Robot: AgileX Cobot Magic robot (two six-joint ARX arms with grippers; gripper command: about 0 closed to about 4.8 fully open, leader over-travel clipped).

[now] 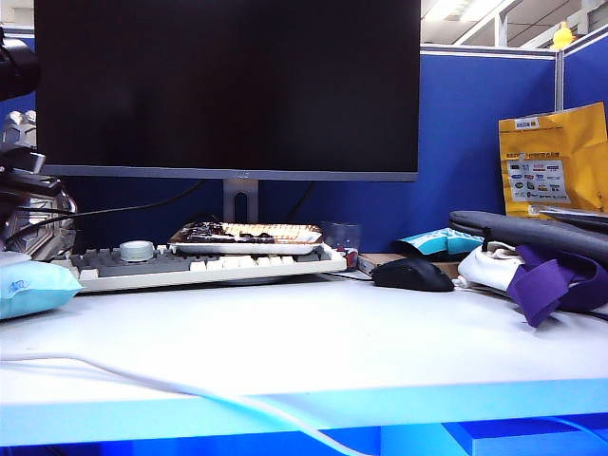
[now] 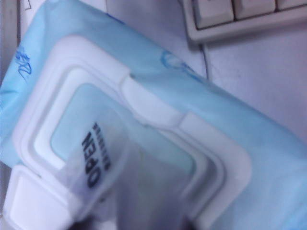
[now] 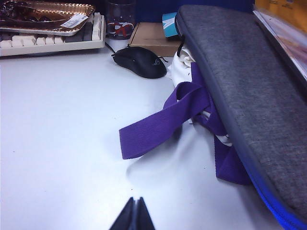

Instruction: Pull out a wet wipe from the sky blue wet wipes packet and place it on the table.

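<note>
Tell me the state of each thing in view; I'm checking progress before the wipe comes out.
sky blue wet wipes packet: lying on the table, white flip lid seemingly open, no wipe pulled out.
left pincer: close above the packet's opening, partly open; whether it is closing is unclear.
right pincer: shut, empty, above bare table near the purple strap.
monitor: screen dark.

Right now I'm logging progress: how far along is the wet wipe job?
Early. Done: nothing; no wet wipe shows on the table. In hand: the left gripper hangs right over the sky blue wet wipes packet, at its white lid and OPEN label; it is partly open, though whether it is closing is unclear. The right gripper rests shut, away. Left: pull a wipe, lay it down.
</note>
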